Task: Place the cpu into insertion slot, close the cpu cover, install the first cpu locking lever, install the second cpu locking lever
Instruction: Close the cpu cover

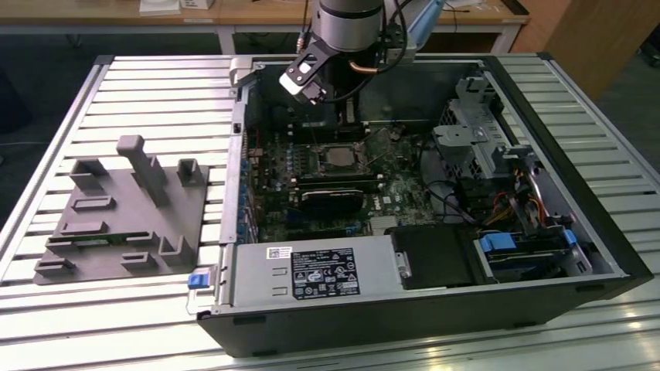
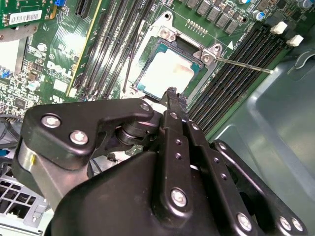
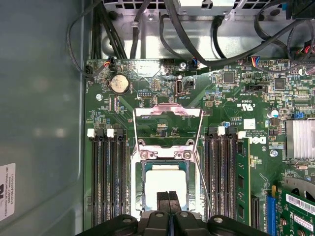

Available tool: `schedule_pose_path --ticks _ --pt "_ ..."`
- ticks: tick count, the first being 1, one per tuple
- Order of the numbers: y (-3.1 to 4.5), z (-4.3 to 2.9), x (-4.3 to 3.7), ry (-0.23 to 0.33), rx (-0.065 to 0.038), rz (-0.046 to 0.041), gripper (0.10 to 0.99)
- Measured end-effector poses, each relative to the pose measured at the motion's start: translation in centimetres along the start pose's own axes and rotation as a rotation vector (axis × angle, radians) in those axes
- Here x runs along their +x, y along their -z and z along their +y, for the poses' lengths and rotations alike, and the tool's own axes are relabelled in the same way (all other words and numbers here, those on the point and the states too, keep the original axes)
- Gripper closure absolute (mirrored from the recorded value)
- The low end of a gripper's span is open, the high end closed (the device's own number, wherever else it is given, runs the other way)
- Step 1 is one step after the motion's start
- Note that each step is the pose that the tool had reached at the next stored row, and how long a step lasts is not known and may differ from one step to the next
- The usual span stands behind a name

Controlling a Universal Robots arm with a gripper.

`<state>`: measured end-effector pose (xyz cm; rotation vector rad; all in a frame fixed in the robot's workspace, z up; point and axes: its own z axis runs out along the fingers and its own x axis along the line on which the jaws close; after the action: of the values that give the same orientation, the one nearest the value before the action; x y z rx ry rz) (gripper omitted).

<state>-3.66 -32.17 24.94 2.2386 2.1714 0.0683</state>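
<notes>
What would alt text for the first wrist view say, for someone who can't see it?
The black gripper, shut, hovers over the cpu, a pale square seated in the slot on a green motherboard. The silvery cover looks raised open beside it, with long memory slots on either side.

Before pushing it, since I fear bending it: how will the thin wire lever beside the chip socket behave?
The lever looks like a long, thin metal rod, so it will probably flex springily rather than stay rigid. Smooth and narrow, it may slip sideways under a push. It is likely very light.
</notes>
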Motion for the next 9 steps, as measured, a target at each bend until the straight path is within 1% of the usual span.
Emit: schedule_pose_path --ticks 2,7,9 --pt "0.01 0.0 0.0 0.0 0.0 -0.0001 0.98" --pt "0.4 0.02 0.01 0.0 0.0 0.0 0.98" --pt "0.41 0.02 0.01 0.0 0.0 0.0004 0.98"
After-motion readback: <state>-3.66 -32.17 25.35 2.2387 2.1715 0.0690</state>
